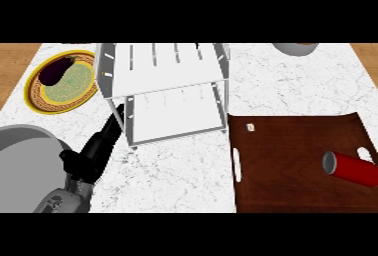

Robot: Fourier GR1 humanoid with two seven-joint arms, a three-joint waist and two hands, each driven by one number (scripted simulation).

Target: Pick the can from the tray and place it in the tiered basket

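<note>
Nearest, on brown tray (295,165), red can (351,169) lies tipped, long axis running left-right, grey end facing left; left hand (92,152) empty, fingers straight toward white tiered basket (170,75); beyond, plate (63,82) with eggplant (55,70).

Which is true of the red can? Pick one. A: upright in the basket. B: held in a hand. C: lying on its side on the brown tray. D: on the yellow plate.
C: the red can lies tipped over on the brown tray, near its right edge.
</note>
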